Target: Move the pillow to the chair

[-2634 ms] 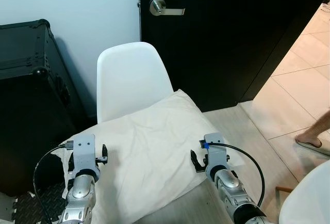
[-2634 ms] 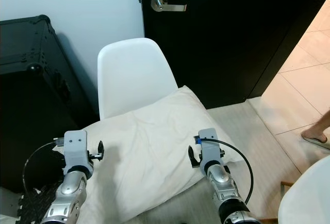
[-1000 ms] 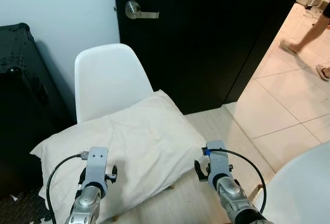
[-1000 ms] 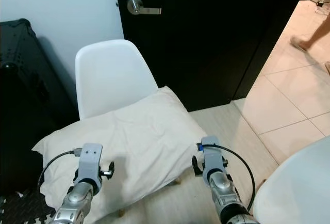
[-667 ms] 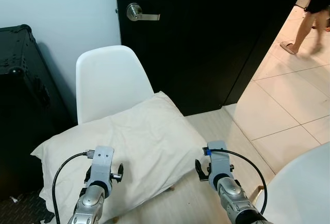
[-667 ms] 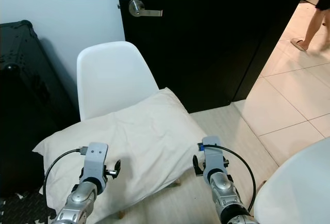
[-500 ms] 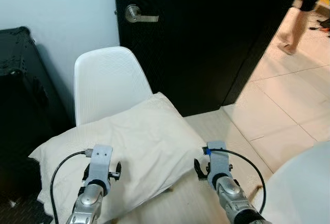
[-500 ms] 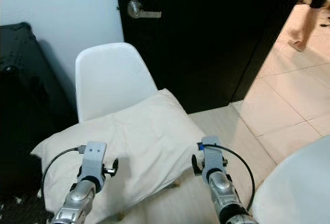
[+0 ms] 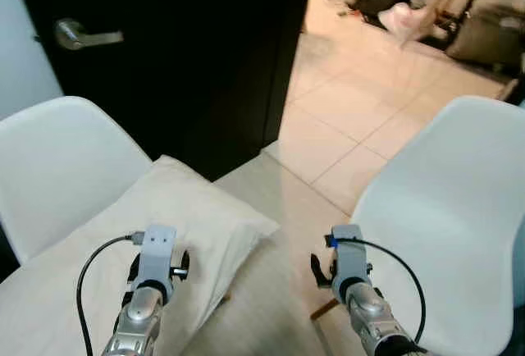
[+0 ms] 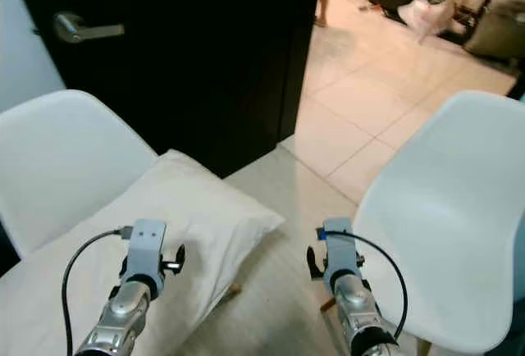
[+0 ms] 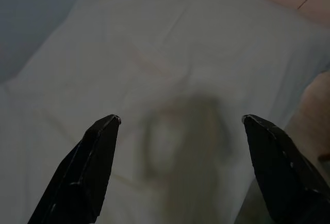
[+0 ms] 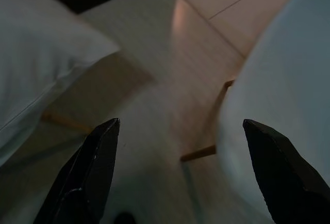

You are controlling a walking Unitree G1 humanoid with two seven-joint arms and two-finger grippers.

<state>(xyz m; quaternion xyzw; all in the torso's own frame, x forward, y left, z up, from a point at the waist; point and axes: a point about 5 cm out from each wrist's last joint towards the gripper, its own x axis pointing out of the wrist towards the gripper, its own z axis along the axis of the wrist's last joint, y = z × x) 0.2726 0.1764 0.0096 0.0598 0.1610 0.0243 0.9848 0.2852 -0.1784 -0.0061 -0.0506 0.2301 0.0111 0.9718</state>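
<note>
While the robot looks down, the pillow [image 9: 139, 241] lies on the seat of a white chair [image 9: 57, 159] on its left, slumped across the seat with one corner poking out past the seat's edge toward the pale wood floor [image 10: 283, 266]. Its cream cover is creased and soft-looking. Behind that chair stands a black door [image 9: 197, 52] with a silver lever handle [image 9: 78, 36].

From where I stand the left gripper [image 11: 178, 131] hangs just above the pillow, its two black fingers spread wide apart with nothing between them; the wrist view shows the creased fabric right below, with a dim shadow on it. The left arm's silver wrist and its looping black cable [image 9: 90, 270] sit over the pillow's near part in the head views.

Off to the right, the right gripper [image 12: 178, 131] is likewise spread open and empty, held over the bare floor between the two chairs. Its wrist view takes in the pillow's corner on one side, a wooden chair leg [image 12: 198, 154] below, and the pale shell of the second white chair [image 10: 443, 208] on the other.

That second chair stands on the robot's right, well apart from the pillow. Beyond the doorway, a tiled floor [image 9: 361, 85] stretches into a bright room with blurred clutter at its far end.
</note>
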